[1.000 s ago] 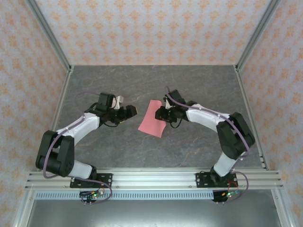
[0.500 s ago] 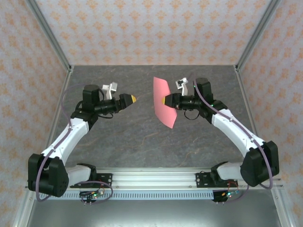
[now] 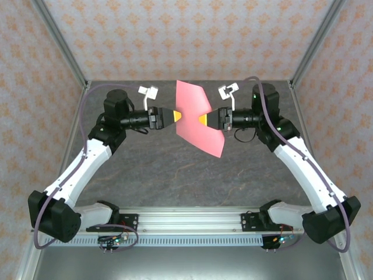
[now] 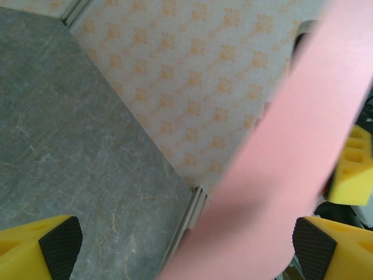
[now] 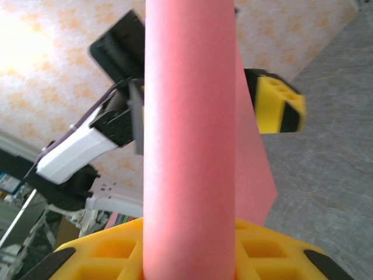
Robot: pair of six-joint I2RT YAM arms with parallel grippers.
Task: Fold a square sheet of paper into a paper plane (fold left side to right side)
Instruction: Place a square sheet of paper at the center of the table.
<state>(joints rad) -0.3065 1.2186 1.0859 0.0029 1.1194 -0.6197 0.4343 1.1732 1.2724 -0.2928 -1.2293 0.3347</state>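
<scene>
The square sheet of paper (image 3: 201, 133) is salmon pink and hangs in the air above the table's far middle, bent and slanting down to the right. My right gripper (image 3: 202, 119) is shut on it from the right; in the right wrist view the sheet (image 5: 187, 146) rises as a curved band out of the yellow fingers (image 5: 262, 256). My left gripper (image 3: 173, 116) faces it from the left, open. In the left wrist view the blurred sheet (image 4: 291, 146) passes between the wide-apart black pads (image 4: 61, 248), nearer the right one. No finished paper plane is in view.
The grey marbled table (image 3: 145, 169) lies well below both raised arms. Patterned walls and aluminium posts (image 3: 61, 49) close in the back and sides. A metal rail (image 3: 186, 220) carrying the arm bases runs along the near edge.
My right gripper has lifted the paper off the table and carried it up and back. The left arm rose too, its jaws widened, and it closed in on the sheet's left edge.
</scene>
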